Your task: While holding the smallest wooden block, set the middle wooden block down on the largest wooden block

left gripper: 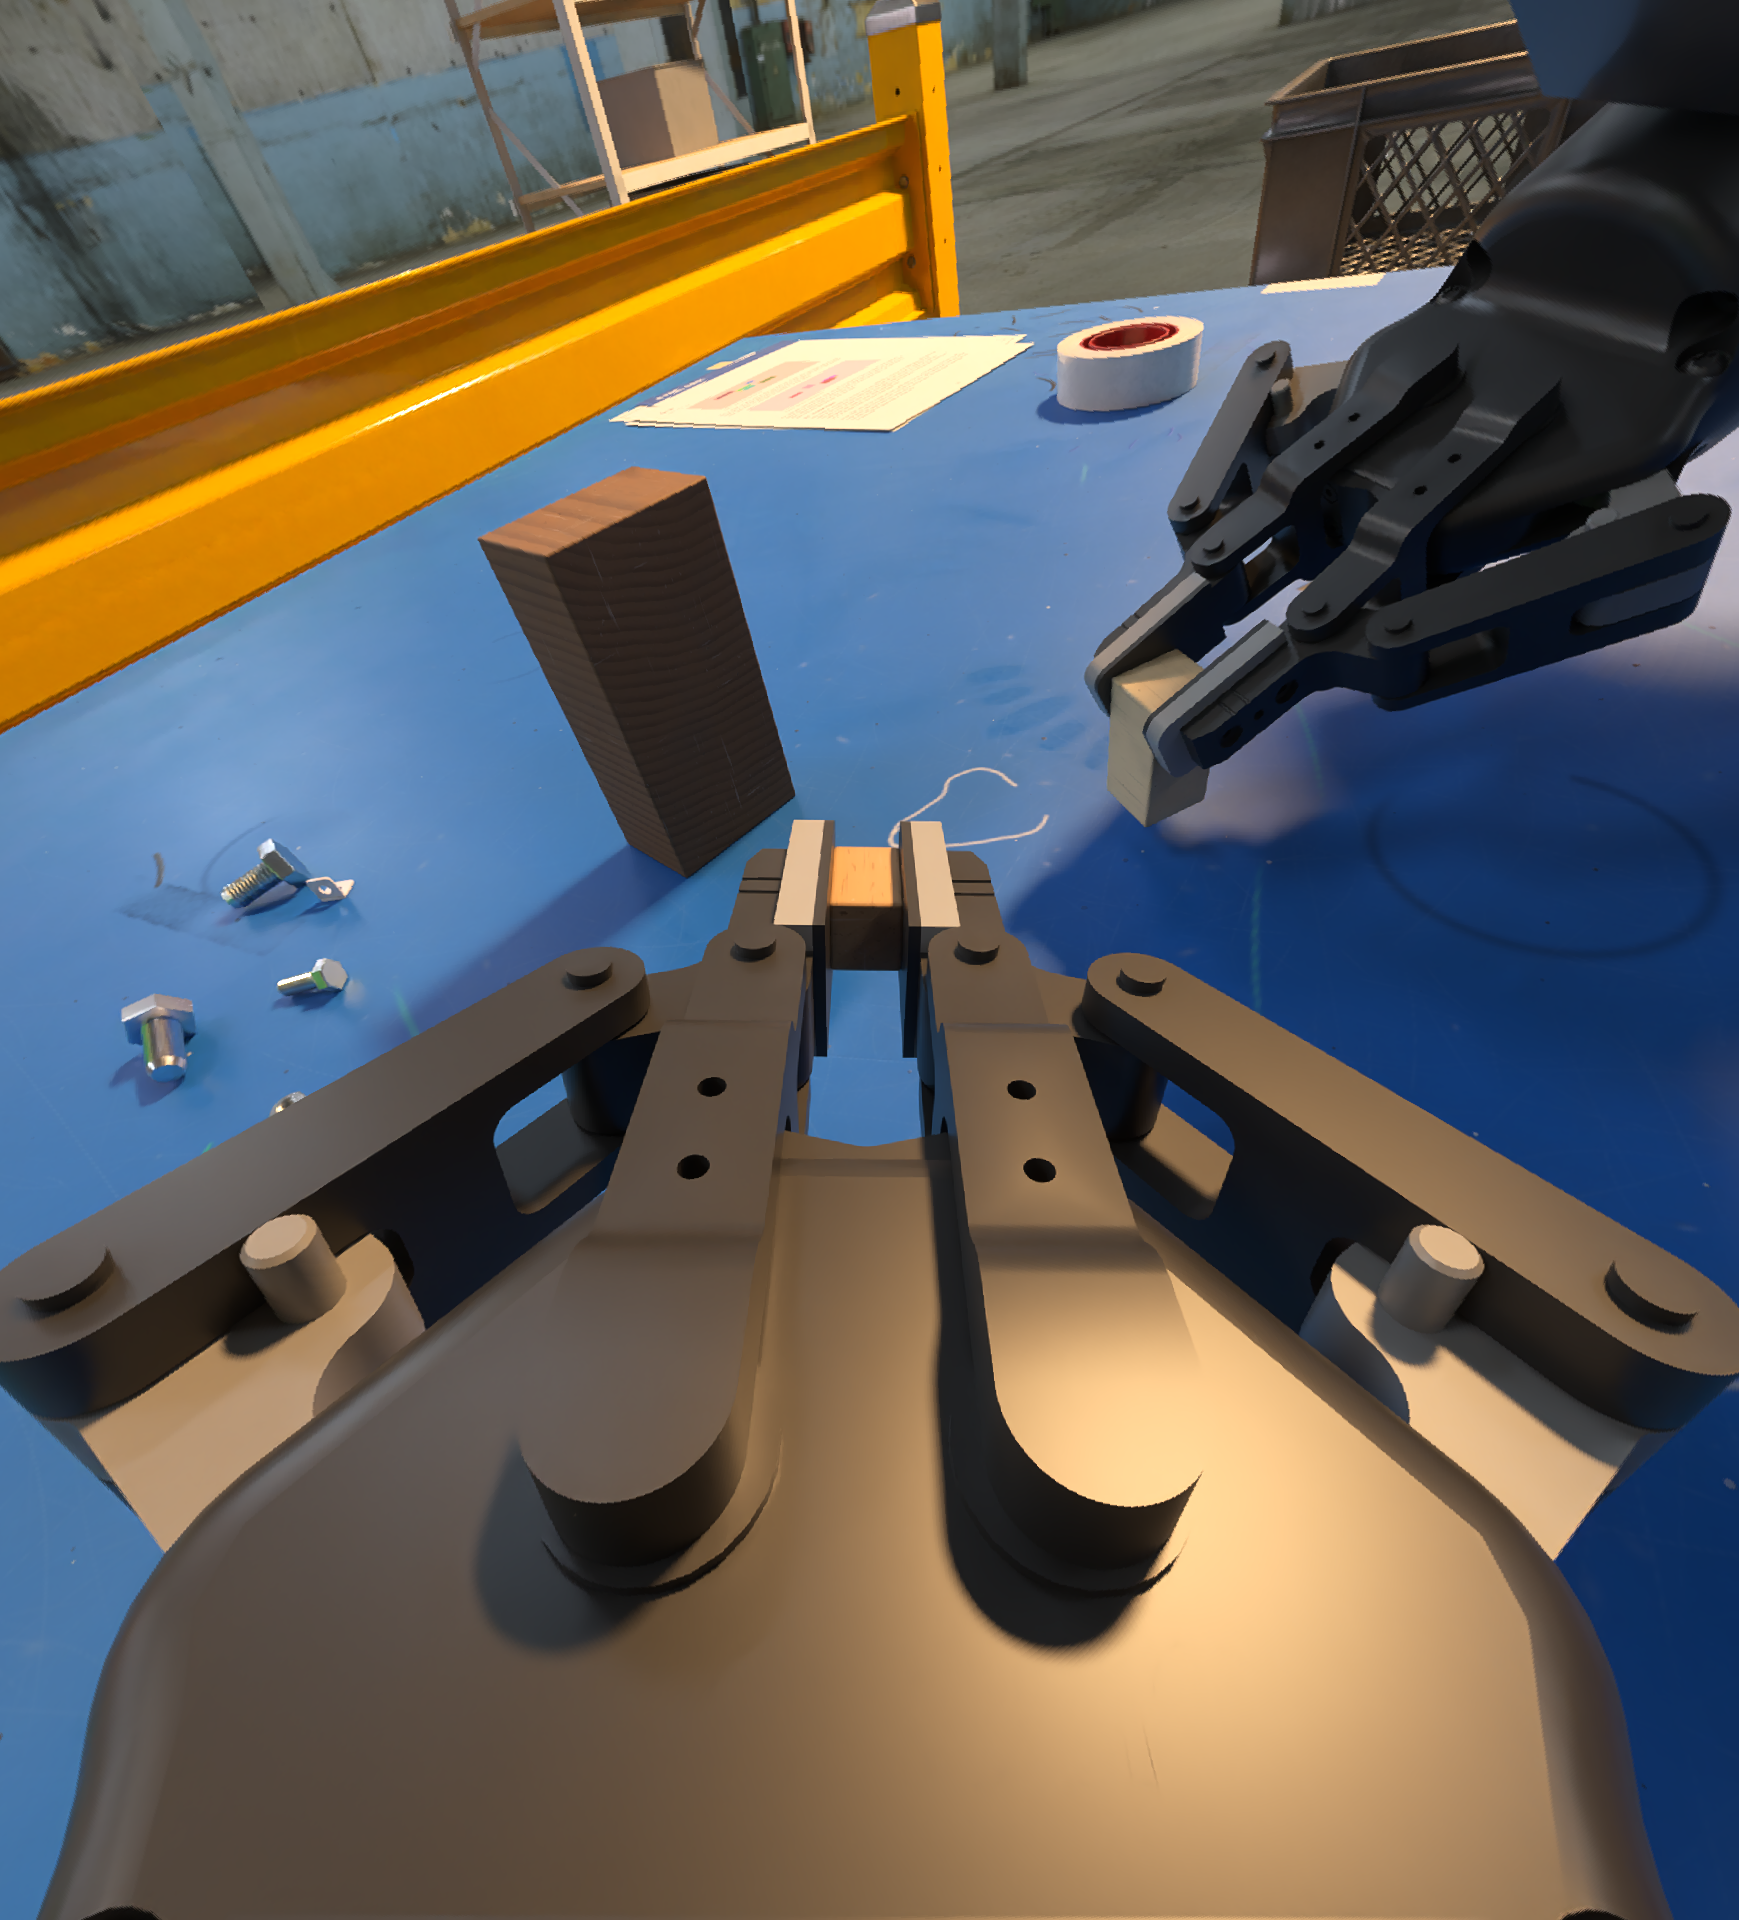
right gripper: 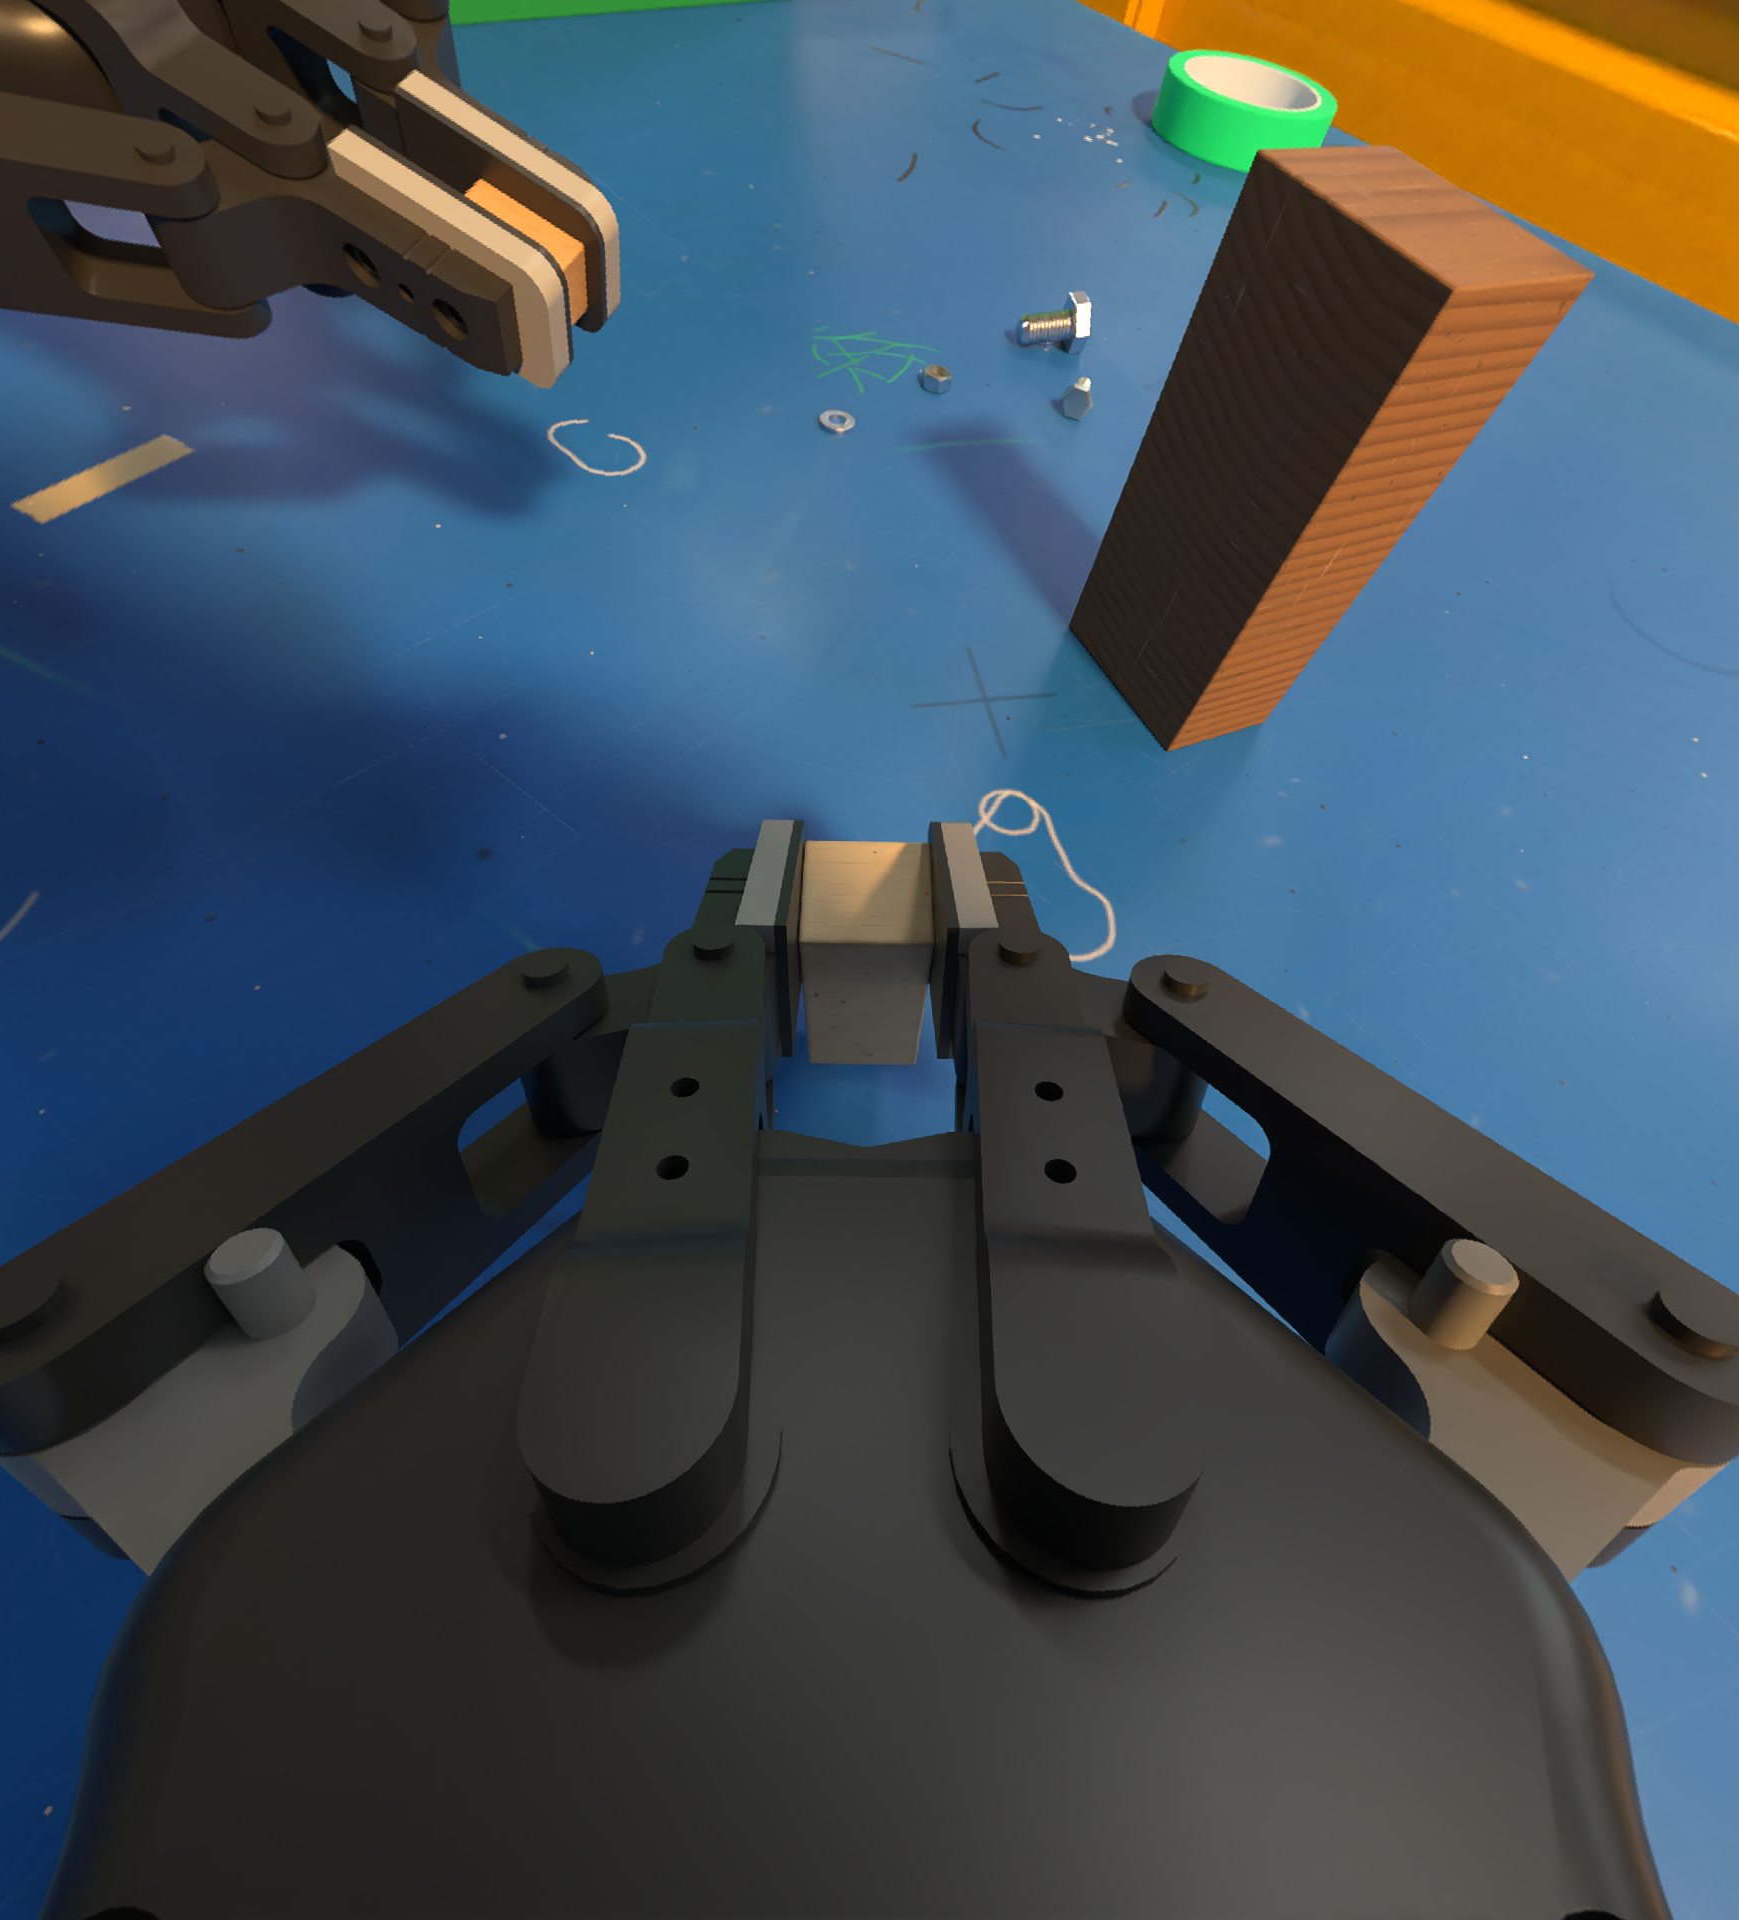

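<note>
Nearest the left wrist camera, the left gripper [left gripper: 865, 883] is clamped on the smallest wooden block [left gripper: 863, 902], a light orange cube pinched between the pale pads near their tips and held above the blue table [left gripper: 429, 727]. Being a cube, it shows no long axis. In the right wrist view the right gripper [right gripper: 865, 883] is likewise closed, gripping the middle wooden block [right gripper: 865, 935], a pale beige piece wedged between its pads; its longer side points down toward the table, across the fingers, and one end sits level with the fingertips. It too is held off the table.

Just beyond the left fingertips stands the largest wooden block [left gripper: 641, 665], dark brown and upright on its small end, its long axis vertical. It rests on the table, apart from both grippers, with its top face bare. From the right wrist view it stands ahead and to the right.

A loop of white string [right gripper: 1052, 883] lies on the table near the right fingertips. Several bolts [left gripper: 273, 878] lie scattered to the left of the tall block. Farther off sit a sheet of paper [left gripper: 823, 384], a white tape roll [left gripper: 1130, 364] and a green tape roll [right gripper: 1244, 104], with a yellow guardrail [left gripper: 377, 395] along the table's far edge.
</note>
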Controlling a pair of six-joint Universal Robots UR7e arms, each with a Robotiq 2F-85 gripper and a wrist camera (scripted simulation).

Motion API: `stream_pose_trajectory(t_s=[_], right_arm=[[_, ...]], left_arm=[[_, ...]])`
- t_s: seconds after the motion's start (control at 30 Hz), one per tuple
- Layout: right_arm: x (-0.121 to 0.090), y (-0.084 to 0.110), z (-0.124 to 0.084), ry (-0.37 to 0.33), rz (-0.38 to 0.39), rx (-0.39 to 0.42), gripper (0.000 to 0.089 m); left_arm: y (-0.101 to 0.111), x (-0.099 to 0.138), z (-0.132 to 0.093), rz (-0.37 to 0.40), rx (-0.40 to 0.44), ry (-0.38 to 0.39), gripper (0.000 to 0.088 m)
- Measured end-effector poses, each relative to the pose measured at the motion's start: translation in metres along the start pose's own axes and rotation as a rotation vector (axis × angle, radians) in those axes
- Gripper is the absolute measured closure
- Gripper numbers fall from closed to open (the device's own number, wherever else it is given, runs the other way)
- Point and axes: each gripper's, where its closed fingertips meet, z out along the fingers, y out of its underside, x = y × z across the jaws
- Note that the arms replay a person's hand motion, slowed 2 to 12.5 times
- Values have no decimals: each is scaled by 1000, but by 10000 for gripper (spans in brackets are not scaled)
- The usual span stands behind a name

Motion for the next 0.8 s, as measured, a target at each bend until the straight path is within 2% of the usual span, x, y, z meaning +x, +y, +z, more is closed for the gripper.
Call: stream_pose_trajectory(t_s=[0.17,0.3,0.5,0.8], right_arm=[[0,-4,-2,-16,10,22,686],[2,-14,-6,-38,7,73,686],[2,-45,-14,-97,-44,181,686],[20,-87,-21,-127,-140,231,686]], left_arm=[[0,0,0,4,-1,-2,773],[0,0,0,5,-4,1,773],[1,2,1,5,-9,7,773],[2,1,1,6,-11,3,773]])
